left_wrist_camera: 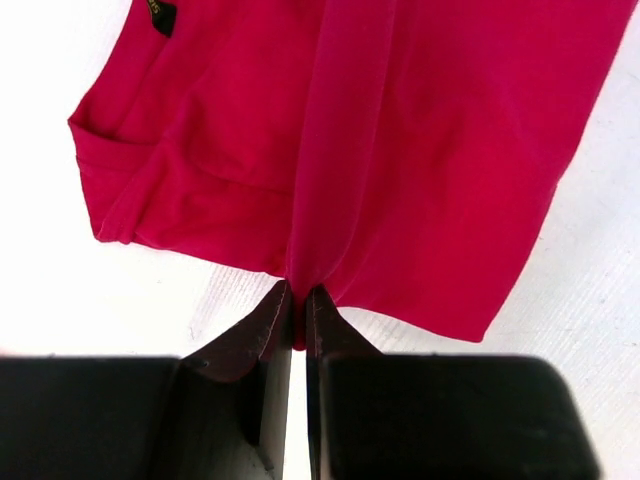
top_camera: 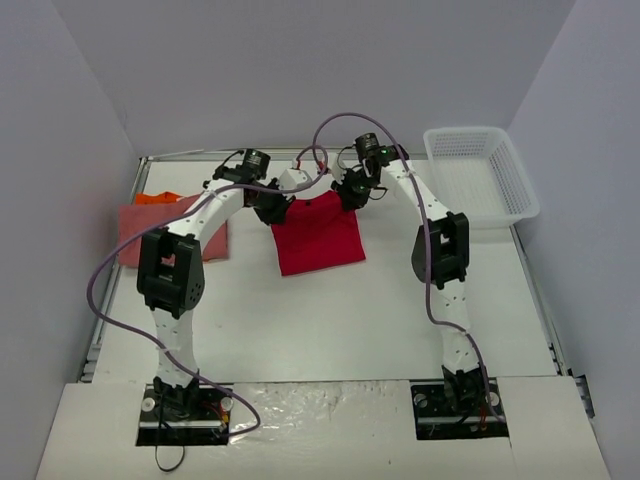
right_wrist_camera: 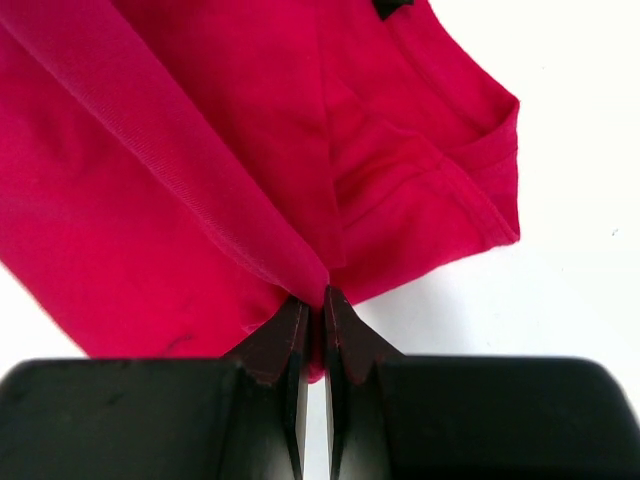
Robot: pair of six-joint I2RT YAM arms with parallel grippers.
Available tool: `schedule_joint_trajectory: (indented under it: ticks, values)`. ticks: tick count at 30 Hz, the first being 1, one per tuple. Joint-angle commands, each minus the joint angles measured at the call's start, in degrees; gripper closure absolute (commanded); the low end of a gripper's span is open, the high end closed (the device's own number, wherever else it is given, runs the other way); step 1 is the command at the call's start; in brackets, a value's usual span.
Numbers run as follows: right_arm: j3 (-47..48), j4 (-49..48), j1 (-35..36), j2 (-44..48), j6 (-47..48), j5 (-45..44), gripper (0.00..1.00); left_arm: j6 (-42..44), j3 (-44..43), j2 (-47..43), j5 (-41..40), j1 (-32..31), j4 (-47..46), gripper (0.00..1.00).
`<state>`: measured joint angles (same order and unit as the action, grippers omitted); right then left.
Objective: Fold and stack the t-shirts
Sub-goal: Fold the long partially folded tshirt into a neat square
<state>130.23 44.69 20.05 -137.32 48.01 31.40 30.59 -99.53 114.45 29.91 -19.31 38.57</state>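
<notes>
Red shirt [top_camera: 318, 238] lies flat on the table [top_camera: 330, 320], centre, slightly toward the far side. It forms a rough rectangle, its far edge running left to right.

Left gripper [left_wrist_camera: 298, 290]: jaws closed almost fully, pinching a thin fold of red cloth partway along the shirt's left side edge. The cloth rises in a ridge to the tips.

Right gripper [right_wrist_camera: 312, 298]: same condition, jaws nearly together on a fold partway along the right side edge.

Governing relation: from both pairs of tips the body of the shirt extends toward the near side, that is, toward the arm bases, and the collar part toward the far side. The line between the two grips is crosswise, so a fold would plausibly carry the held line over toward the near hem. Each arm holds its own side edge; neither is better placed than the other, and the move calls for both to travel together and level, or the cloth will skew.

A sleeve and a dark collar label show in both wrist views.

Pink shirt [top_camera: 130, 240] lies at the left edge, partly under the left arm, with the orange shirt [top_camera: 158, 198] showing just beyond it. The basket [top_camera: 470, 131] stands at far right, well apart.

Assessment: red shirt fold in progress, not yet stacked.
</notes>
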Motion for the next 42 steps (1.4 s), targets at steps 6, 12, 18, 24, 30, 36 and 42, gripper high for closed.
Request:
schedule_joint_trajectory:
  ticks: [6,12,18,24,30,36,42]
  values:
    - [4.6,-5.0,-0.4,-4.2,-4.1,-2.1,1.0,-2.5,-3.7,1.0,-3.7,0.8,-2.1,0.98]
    - [7.7,-6.9,-0.4,-7.3,-5.6,-3.2,1.0,-4.1,-4.6,3.1,-6.9,0.7,-3.2,0.98]
    - [8.4,-8.9,-0.1,-8.8,-6.9,-4.5,1.0,-6.8,-5.6,5.8,-10.2,0.5,-4.4,0.98]
    - [8.5,-13.5,0.2,-10.2,-9.7,-6.1,1.0,-9.2,-5.5,7.4,-17.0,-0.1,-6.0,0.98]
    - [8.7,-15.0,1.2,-12.4,-10.7,-7.8,1.0,-10.5,-5.1,9.1,-25.1,-1.9,-7.3,0.98]
    - [8.8,-15.2,2.2,-14.5,-11.6,-9.0,1.0,-10.5,-5.7,10.6,-31.2,-4.1,-7.5,0.98]
    - [4.9,-15.2,2.3,-13.2,-12.1,-9.1,1.0,-10.9,-5.6,12.5,-34.3,-6.7,-5.7,0.98]
